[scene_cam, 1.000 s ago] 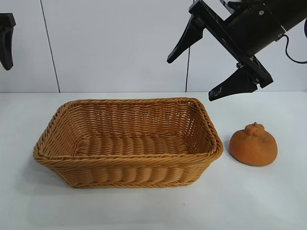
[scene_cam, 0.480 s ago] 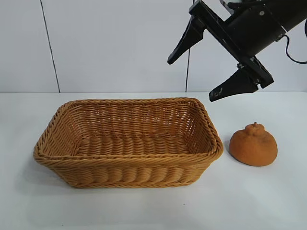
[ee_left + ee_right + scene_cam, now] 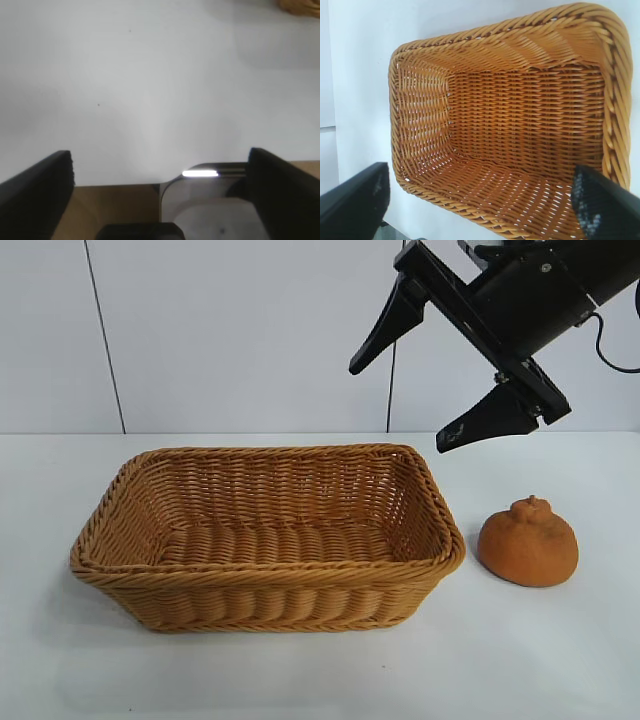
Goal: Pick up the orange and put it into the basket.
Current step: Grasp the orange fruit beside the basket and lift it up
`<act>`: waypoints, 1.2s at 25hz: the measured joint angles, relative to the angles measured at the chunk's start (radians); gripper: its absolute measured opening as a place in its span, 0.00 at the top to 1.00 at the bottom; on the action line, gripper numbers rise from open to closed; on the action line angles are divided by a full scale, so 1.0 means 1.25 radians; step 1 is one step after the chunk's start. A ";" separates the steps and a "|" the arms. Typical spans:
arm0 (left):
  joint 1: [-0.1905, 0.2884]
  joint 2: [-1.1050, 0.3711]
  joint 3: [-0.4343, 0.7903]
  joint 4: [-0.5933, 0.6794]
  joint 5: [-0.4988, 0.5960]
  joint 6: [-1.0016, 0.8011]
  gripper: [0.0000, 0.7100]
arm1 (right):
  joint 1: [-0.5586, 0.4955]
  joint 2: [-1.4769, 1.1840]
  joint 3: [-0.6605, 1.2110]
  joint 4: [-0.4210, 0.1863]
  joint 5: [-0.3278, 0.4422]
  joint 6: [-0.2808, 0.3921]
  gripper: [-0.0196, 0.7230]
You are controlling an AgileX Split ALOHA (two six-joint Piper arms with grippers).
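The orange (image 3: pixel 528 545), squat with a knob on top, sits on the white table just right of the basket (image 3: pixel 260 576), apart from it. The wicker basket is empty, and its inside fills the right wrist view, rim (image 3: pixel 612 100) included. My right gripper (image 3: pixel 400 407) hangs open high above the basket's right end, up and left of the orange, with nothing between its fingers; the wrist view shows the same open right gripper (image 3: pixel 480 200). My left gripper (image 3: pixel 160 187) is open over bare table near its edge and is out of the exterior view.
A white wall with a dark vertical seam (image 3: pixel 105 340) stands behind the table. A corner of the basket (image 3: pixel 300 6) shows far off in the left wrist view. A brown surface (image 3: pixel 115 210) and a grey rounded part (image 3: pixel 210 205) lie beyond the table edge there.
The left gripper, seen at the exterior view's left edge one second ago, has gone out of that view. The right gripper, orange and basket have not visibly moved.
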 joint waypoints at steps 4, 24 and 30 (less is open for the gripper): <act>0.000 -0.146 0.054 0.000 -0.009 0.000 0.07 | 0.000 0.000 0.000 -0.001 0.000 0.000 0.07; -0.002 -0.488 0.070 0.000 -0.008 0.000 0.07 | 0.000 0.000 0.000 -0.016 0.010 0.000 0.07; -0.002 -0.539 0.070 -0.002 -0.006 0.000 0.07 | 0.000 0.000 -0.002 -0.037 0.028 0.000 0.07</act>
